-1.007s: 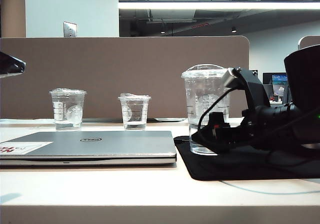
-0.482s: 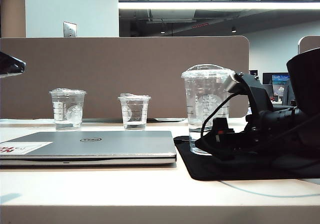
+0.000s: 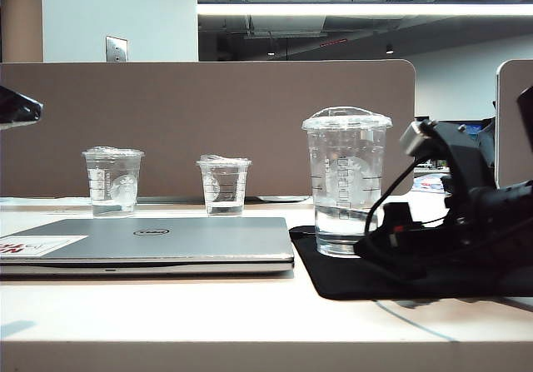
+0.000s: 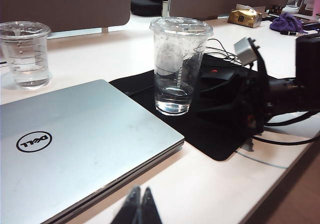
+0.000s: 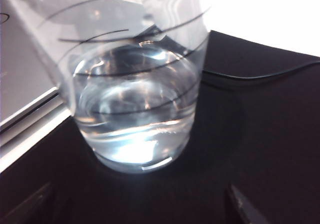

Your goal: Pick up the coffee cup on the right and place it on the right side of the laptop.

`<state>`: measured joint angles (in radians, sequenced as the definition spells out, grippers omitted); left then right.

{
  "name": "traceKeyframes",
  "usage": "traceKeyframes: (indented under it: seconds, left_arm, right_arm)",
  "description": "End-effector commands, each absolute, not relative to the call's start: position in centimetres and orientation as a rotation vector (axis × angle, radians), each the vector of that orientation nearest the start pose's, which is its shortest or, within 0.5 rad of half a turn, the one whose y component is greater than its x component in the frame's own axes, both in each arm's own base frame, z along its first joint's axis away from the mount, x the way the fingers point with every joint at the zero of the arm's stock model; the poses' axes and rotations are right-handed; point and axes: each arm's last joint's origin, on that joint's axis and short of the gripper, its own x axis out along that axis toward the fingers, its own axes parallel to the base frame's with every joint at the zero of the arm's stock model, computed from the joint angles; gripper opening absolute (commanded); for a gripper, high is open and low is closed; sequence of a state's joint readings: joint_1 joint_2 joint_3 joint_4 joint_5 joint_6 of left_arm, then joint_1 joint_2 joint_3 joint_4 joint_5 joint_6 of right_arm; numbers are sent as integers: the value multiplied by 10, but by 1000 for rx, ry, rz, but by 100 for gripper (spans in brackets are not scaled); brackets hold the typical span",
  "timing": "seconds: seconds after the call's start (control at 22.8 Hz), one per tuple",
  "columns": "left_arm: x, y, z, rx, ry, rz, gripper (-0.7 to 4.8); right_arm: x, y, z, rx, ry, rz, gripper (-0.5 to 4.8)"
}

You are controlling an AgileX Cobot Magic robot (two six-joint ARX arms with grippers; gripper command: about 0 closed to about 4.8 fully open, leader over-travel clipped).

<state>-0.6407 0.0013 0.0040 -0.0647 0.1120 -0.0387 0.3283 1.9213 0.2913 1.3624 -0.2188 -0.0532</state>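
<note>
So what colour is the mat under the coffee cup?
Black mat; clearest in the left wrist view.

An open-plan office is shown: a pale counter (image 3: 166,314) is backed by a brown fabric partition (image 3: 208,126), a closed laptop (image 3: 158,243) lies on it, and strip lighting (image 3: 366,10), exposed ceiling ducts and a distant computer screen (image 3: 466,128) are seen beyond.

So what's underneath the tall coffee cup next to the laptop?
The coffee cup stands on a black mat beside the laptop. The mat hides the table under it.
</note>
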Motion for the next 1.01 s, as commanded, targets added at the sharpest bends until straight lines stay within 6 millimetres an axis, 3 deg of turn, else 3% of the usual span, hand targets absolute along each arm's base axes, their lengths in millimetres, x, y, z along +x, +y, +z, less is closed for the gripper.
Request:
traceKeyframes:
  seconds: [0.04, 0.35, 0.39, 0.53, 0.57, 1.01]
  left_arm:
    - [76, -61, 161, -22, 63, -752, -5]
    - [76, -60, 161, -22, 63, -751, -5]
    - [76, -60, 161, -22, 63, -750, -5]
    - [77, -59, 161, -22, 63, -733, -5]
    - [78, -58, 161, -23, 63, -715, -5]
    - [94, -22, 160, -34, 58, -312, -5]
  right_arm:
    - [218, 80, 98, -58, 167, 508, 479]
    - [194, 72, 116, 2, 109, 501, 479]
    - [191, 71, 117, 3, 101, 501, 433]
    - [179, 67, 123, 6, 70, 505, 50]
    - [175, 65, 126, 11, 52, 507, -2]
    - [152, 56, 169, 260, -185, 489, -9]
